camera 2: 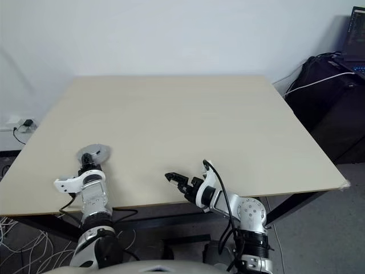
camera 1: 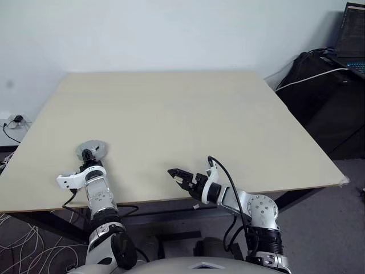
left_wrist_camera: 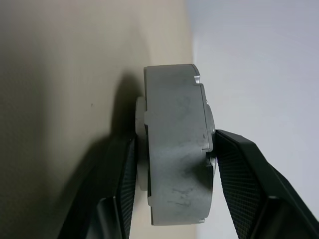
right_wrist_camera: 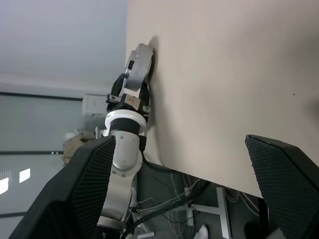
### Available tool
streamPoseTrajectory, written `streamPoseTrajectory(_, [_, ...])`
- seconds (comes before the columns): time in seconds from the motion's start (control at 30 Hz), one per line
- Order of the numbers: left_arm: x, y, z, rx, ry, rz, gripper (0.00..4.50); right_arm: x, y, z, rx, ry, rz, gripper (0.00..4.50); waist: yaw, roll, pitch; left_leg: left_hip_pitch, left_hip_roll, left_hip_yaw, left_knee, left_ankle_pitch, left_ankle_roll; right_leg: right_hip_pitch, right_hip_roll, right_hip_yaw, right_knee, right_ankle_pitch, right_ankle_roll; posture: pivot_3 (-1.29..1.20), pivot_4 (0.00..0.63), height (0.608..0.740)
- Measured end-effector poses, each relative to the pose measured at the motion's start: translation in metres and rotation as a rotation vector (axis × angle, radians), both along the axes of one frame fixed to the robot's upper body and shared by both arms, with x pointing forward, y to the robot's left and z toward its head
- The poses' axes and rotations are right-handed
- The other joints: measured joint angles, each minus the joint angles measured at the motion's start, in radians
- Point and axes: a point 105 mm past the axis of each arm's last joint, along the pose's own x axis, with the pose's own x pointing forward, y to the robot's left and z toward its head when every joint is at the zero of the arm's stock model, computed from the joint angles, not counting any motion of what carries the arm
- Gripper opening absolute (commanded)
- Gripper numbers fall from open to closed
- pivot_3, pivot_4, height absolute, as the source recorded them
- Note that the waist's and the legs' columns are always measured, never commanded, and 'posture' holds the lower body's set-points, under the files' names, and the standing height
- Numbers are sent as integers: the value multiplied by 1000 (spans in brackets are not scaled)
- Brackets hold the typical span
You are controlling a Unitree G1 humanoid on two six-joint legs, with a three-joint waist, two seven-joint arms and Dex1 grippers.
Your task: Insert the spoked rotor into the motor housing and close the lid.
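Observation:
A grey round puck, the motor housing [camera 1: 94,148], sits near the table's [camera 1: 171,114] front left corner. In the left wrist view I see the housing [left_wrist_camera: 177,149] side-on, with a stepped rim and a small hub towards the tabletop. Its windings are hidden, and I cannot tell the lid apart from it. The spoked rotor is hidden. My left gripper [camera 1: 88,155] has one finger on each flat face of the housing, and both pads [left_wrist_camera: 124,179] look in touch with it. My right gripper [camera 1: 181,178] hovers open and empty over the table's front edge, pointing left.
Black bags [camera 1: 325,97] with a white cable and a laptop [camera 1: 351,34] stand beyond the table's right side. A wall socket with a plug [camera 1: 14,121] is on the wall and loose cables lie on the floor at the left. A pale wall rises behind the table.

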Motion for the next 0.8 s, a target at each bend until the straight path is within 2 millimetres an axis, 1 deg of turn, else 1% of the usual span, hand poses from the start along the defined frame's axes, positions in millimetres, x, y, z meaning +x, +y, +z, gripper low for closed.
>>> streamPoseTrajectory(0.03, [1,0,1,8,4,-5,3612,0,0,0,0,1,0,4500,0,0,0,0,0,0,0,-1,-2,0,0,0,0,0,0,0,0,740])
streamPoseTrajectory(0.1, [3,-1,3,20,13,-11,4339,0,1,0,-1,0,3,4500,0,4,-3,2,0,0,0,-1,-2,0,0,0,0,0,0,0,0,740])
streamPoseTrajectory(0.13, [3,-1,4,25,16,-13,4460,-1,1,0,-1,0,4,4500,0,5,-4,3,0,0,0,-1,-2,0,0,0,0,0,0,0,0,740])
streamPoseTrajectory(0.23, [0,-2,3,47,49,-16,4460,-1,2,-1,-1,2,8,4500,-2,8,-7,3,0,0,0,-1,-2,0,0,0,0,0,0,0,0,740])
streamPoseTrajectory(0.37, [-10,-9,1,78,99,-46,4460,-2,3,-1,-3,2,10,4500,-3,6,-9,1,0,1,0,-2,-2,0,-1,1,0,0,0,0,0,740])
streamPoseTrajectory(0.5, [-29,6,5,122,153,-25,4460,-2,2,-2,-3,3,2,4500,-3,5,-9,0,0,1,0,-2,-2,-1,-1,1,-1,0,0,0,0,740])
streamPoseTrajectory(0.6, [-47,3,0,150,199,-56,4460,-2,2,-2,-4,5,2,4500,0,6,-10,1,-1,1,0,-3,-1,-2,-3,1,-1,0,0,0,0,740])
streamPoseTrajectory(0.7, [-62,4,0,164,224,-71,4460,-2,3,-2,-2,5,5,4500,-2,7,-11,2,0,1,0,-3,-1,-2,-7,2,-1,0,0,0,0,740])
streamPoseTrajectory(0.8, [-73,-4,1,164,217,-139,4460,-2,2,2,-3,-14,1,4500,-3,9,-11,2,0,1,-1,-3,-1,-3,-8,2,-1,0,0,0,0,740])
